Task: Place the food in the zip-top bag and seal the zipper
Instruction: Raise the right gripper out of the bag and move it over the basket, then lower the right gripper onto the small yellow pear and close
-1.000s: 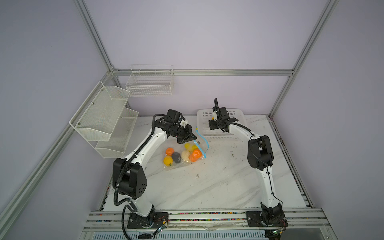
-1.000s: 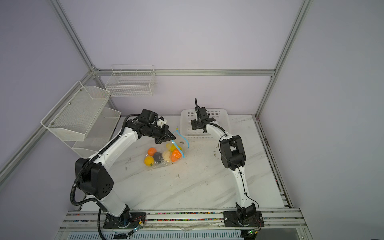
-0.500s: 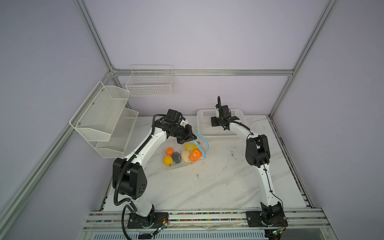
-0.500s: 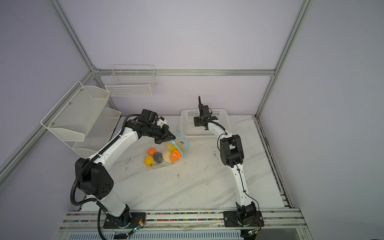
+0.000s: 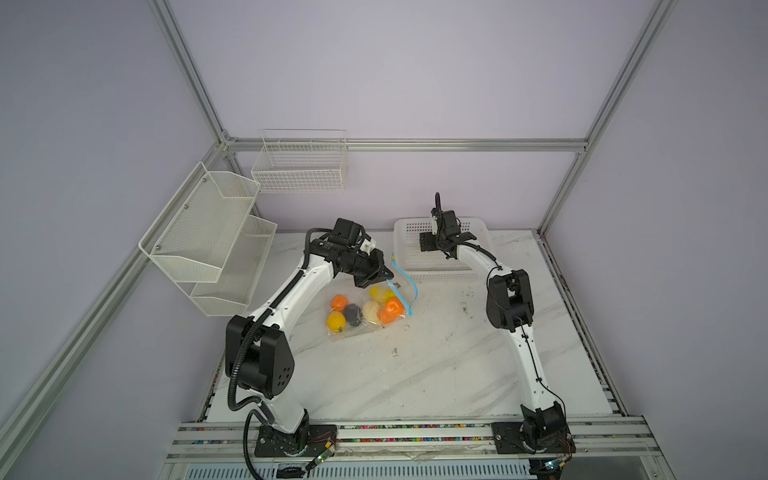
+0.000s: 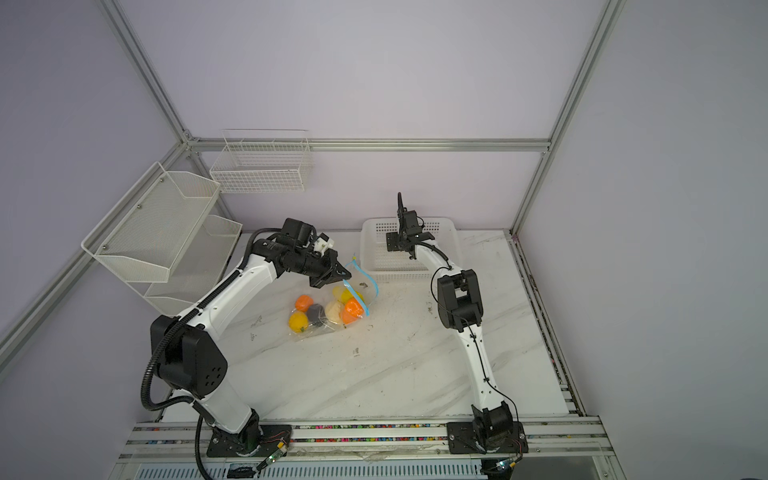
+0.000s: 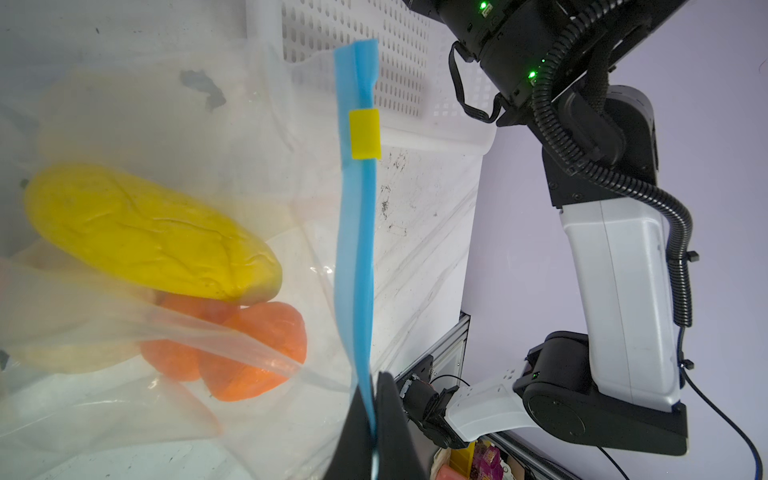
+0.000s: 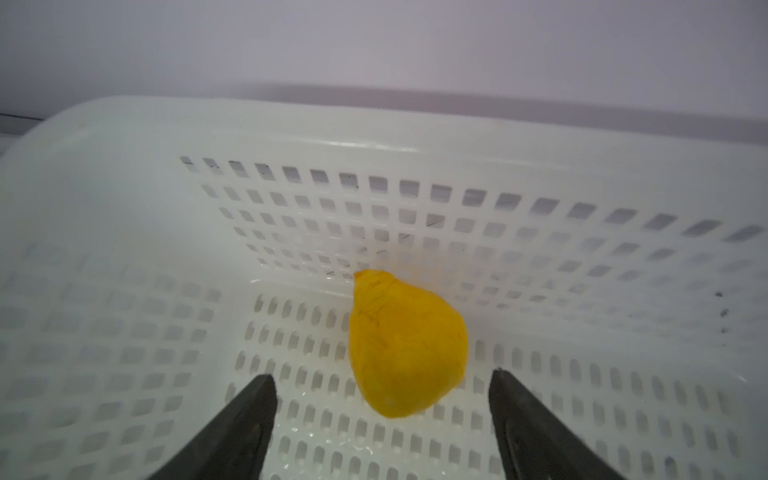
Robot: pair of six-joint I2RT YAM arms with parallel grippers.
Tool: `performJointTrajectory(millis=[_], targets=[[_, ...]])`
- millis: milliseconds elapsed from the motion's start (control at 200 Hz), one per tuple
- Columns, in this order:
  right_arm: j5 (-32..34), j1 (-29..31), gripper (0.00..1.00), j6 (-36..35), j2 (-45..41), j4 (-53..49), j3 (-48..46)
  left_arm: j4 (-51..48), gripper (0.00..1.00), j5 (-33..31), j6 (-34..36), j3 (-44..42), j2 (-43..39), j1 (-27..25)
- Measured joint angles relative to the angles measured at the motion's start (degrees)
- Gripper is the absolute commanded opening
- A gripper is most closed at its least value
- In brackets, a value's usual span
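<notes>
- Grip, nearest first: my left gripper (image 7: 372, 405) stays pinched flat on one end of the zipper (image 7: 356, 232) and holds that edge up off the table. The yellow tab (image 7: 365, 134) sits further along the strip.
- The zip-top bag (image 7: 124, 415) lies mid-table under that hold with its mouth agape. The long yellow piece (image 7: 149, 232) and the tangerines (image 7: 257, 353) are inside it.
- Farther back is the change: my right gripper (image 8: 382, 376) has spread its jaws wider over the last second. They are empty.
- One yellow fruit (image 8: 407, 345) lies on the floor of the white basket (image 8: 124, 208), just ahead of the tips and untouched.
- I judge this to be the last piece to fetch, so sealing must wait until it is in the bag.
- Pose: my left arm leans in from its base, with the wrist turned toward the table's middle.
- My right arm rises to a high elbow. Its forearm stretches back over the basket rim, and the gripper tips down into the basket.
</notes>
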Motion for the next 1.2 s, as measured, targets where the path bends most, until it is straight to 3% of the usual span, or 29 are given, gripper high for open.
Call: performJointTrajectory(millis=[680, 1200], targets=[[-1.55, -1.09, 0.85, 2.1, 6.62, 0.2, 6.73, 0.02, 0.0, 0.02, 0.02, 0.0, 0.0, 0.11], [-2.6, -1.66, 0.77, 4.0, 8.94, 3.43, 7.48, 0.02, 0.0, 0.02, 0.02, 0.0, 0.09, 0.11]])
